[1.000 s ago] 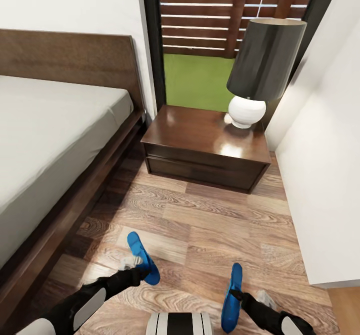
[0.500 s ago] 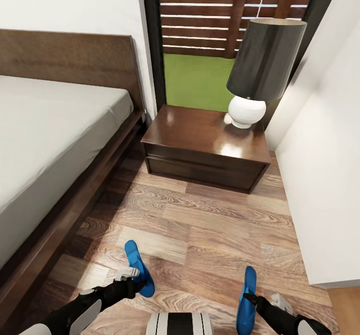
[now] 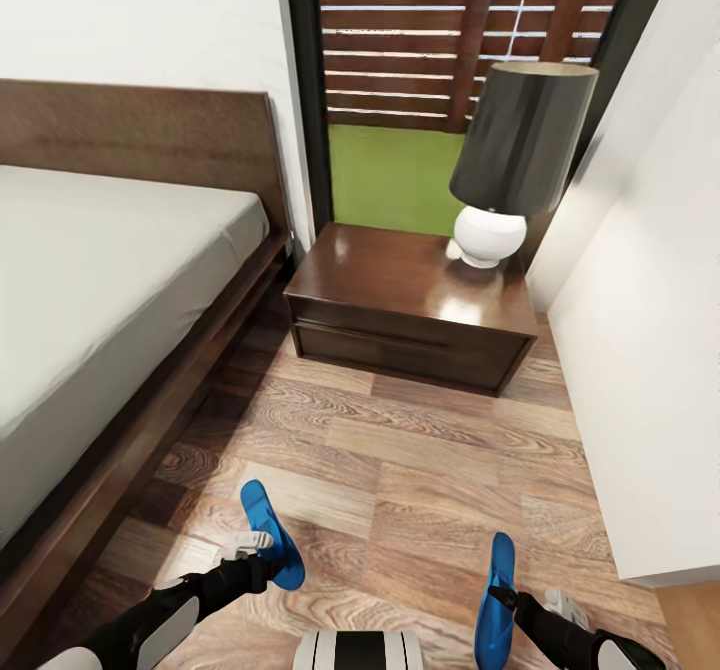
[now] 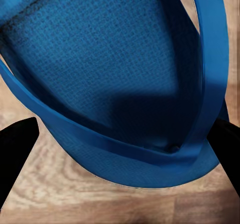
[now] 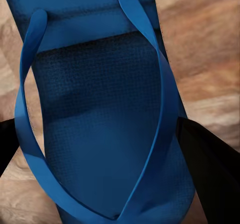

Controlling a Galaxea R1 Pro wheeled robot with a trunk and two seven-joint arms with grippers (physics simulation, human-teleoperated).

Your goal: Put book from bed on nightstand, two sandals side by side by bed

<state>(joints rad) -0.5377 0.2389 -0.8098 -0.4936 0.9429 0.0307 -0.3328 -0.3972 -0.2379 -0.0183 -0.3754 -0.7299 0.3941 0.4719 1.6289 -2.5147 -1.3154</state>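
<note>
The left gripper was clamped on one blue sandal, held over the wood floor near the bed frame's edge. The right gripper gripped the other sandal edge-up, well apart, nearer the white wall.

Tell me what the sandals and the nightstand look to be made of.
The left sandal and the right sandal look like soft blue foam or rubber: matte, finely textured footbed, smooth straps. The nightstand looks like dark brown wood with a glossy top, which carries bright reflections near the lamp.
</note>
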